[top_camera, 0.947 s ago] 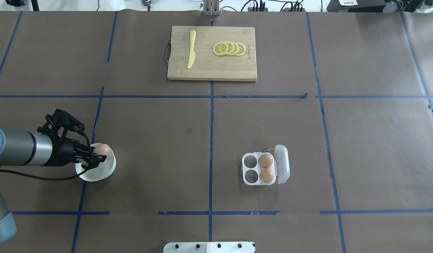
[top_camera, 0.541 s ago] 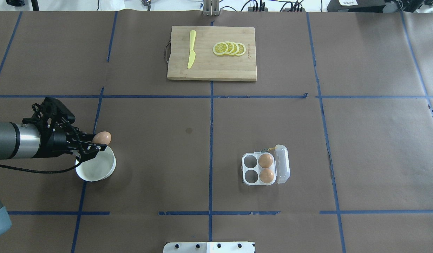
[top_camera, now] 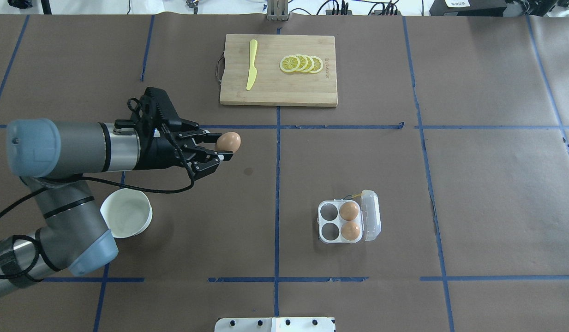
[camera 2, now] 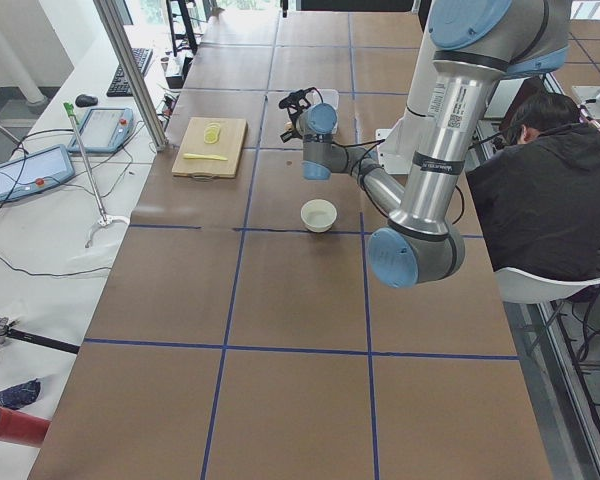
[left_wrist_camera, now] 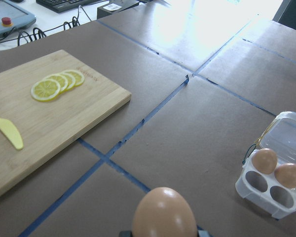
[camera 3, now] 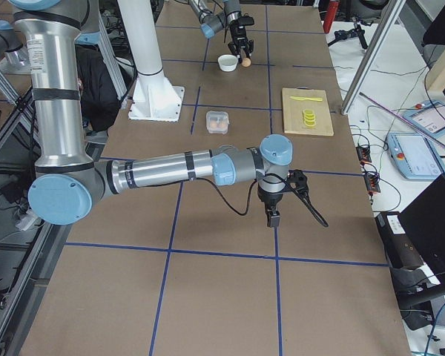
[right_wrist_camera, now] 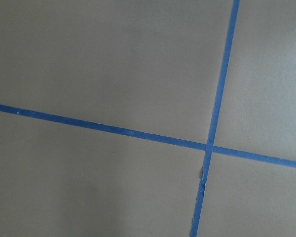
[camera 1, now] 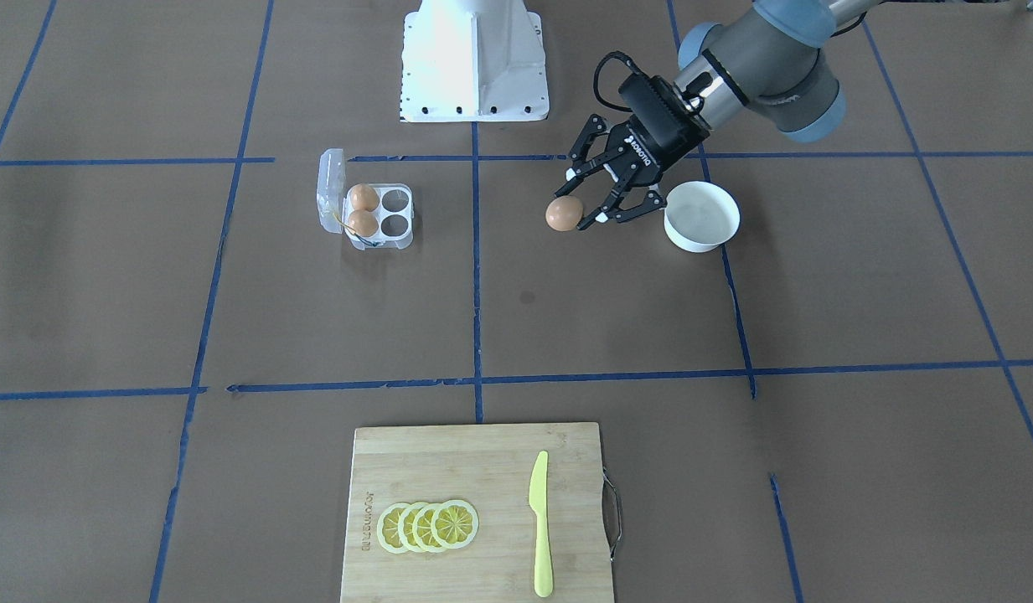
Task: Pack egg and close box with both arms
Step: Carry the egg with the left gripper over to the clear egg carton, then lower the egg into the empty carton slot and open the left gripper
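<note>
My left gripper (top_camera: 225,148) is shut on an orange-brown egg (top_camera: 229,141) and holds it in the air over the table, left of the centre tape line. The egg also shows in the front view (camera 1: 564,213) and at the bottom of the left wrist view (left_wrist_camera: 164,215). The clear box (top_camera: 329,212) stands open to the right, lid (top_camera: 371,215) hinged back, with two eggs (top_camera: 349,211) in its right cups and two left cups empty. My right gripper (camera 3: 271,218) shows only in the right side view, low over bare table; I cannot tell its state.
The empty white bowl (top_camera: 126,219) stands under my left forearm. A wooden cutting board (top_camera: 278,90) with a yellow knife (top_camera: 251,64) and lemon slices (top_camera: 301,63) lies at the far side. The white pedestal base (camera 1: 472,59) stands at the near edge.
My left gripper has lifted the egg out of the white bowl and carried it up, forward and right towards the table's middle. The box has not moved.
</note>
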`<state>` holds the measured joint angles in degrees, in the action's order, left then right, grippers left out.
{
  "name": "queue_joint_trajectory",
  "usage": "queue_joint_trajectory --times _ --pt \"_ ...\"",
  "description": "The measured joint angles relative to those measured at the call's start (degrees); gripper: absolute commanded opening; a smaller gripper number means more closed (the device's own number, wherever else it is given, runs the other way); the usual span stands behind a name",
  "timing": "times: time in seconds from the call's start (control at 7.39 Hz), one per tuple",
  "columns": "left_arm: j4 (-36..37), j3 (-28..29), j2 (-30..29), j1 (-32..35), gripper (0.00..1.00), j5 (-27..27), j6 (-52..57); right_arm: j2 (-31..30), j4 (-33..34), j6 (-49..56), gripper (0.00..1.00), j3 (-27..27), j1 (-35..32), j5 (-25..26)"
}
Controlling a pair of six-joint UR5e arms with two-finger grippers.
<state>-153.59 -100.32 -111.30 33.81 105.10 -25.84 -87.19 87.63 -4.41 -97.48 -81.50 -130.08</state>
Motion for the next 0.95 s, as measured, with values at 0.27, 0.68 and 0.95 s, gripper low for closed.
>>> queue_joint_trajectory --times 0.27,0.68,0.95 --pt "-4.4 4.5 -3.9 -8.0 0.07 -10.7 2.7 0.0 0.0 -0.1 1.00 0.0 0.0 0.0" --pt "-6.4 13.2 -10.5 -18.9 0.14 -24.1 3.1 0.0 0.0 -0.3 1.00 0.1 -0.1 0.1" --pt "-6.5 18.1 -14.8 -23.2 0.25 -28.8 3.1 -0.2 0.0 -0.3 1.00 0.2 -0.2 0.1"
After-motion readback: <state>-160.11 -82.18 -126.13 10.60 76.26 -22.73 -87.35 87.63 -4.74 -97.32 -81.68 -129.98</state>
